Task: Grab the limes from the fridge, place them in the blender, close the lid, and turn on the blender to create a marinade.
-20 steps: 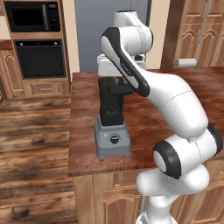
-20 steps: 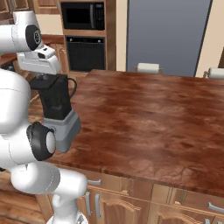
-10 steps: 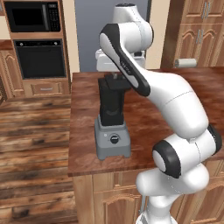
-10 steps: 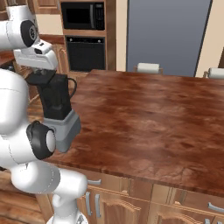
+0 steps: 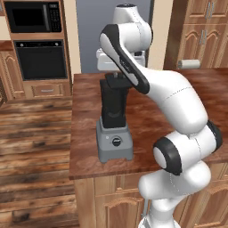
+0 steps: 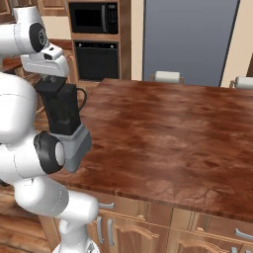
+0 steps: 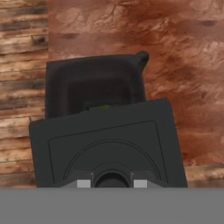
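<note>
The blender (image 5: 115, 143) stands on the island counter's left end, its dark jar (image 5: 113, 104) on the light-grey base with a black dial. My gripper (image 5: 116, 76) hangs just above the jar top. In the hand view my gripper (image 7: 111, 183) is shut on the round knob of the black lid (image 7: 109, 144). The lid is held over the jar, shifted off to one side, so part of the jar mouth (image 7: 94, 83) is uncovered. A bit of green from the limes (image 7: 99, 107) shows inside the jar. The grey fridge (image 6: 192, 39) stands behind the island, its door closed.
The brown island counter (image 6: 168, 133) stretches right of the blender (image 6: 64, 123). A black wall oven (image 5: 41, 60) with a microwave (image 5: 33, 15) above stands at the back left. A white stool backrest shows at the counter's far side. Wood floor lies left of the island.
The hand has risen slightly above the jar with the lid in its grip. The blender has not moved.
</note>
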Robot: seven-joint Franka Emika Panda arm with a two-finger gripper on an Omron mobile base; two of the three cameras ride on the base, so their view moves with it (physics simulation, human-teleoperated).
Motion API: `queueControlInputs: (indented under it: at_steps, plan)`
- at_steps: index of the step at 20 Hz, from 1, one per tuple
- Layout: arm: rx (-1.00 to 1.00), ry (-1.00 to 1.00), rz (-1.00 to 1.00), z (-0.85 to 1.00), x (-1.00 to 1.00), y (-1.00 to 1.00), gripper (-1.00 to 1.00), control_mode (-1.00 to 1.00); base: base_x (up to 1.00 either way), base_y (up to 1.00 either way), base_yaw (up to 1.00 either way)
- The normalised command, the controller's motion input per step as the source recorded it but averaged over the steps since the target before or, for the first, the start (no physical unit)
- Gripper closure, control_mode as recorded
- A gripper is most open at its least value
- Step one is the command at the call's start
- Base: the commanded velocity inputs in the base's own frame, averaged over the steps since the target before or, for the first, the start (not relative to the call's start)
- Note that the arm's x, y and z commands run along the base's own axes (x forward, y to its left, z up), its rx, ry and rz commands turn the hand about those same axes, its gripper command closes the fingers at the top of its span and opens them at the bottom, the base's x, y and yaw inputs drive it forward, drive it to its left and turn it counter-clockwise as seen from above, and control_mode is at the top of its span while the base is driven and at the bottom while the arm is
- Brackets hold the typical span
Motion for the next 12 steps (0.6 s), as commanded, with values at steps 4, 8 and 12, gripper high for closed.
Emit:
queueControlInputs:
  at_steps: [4, 8, 12]
  plan:
    - [0.0, 0.0, 0.0, -0.04, 0.33, 0.01, 1.0, -1.0, 0.0, 0.0, 0.0]
    - [0.0, 0.0, 0.0, -0.28, 0.12, 0.02, 1.0, -1.0, 0.0, 0.0, 0.0]
    - [0.0, 0.0, 0.0, -0.28, 0.0, 0.01, 1.0, -1.0, 0.0, 0.0, 0.0]
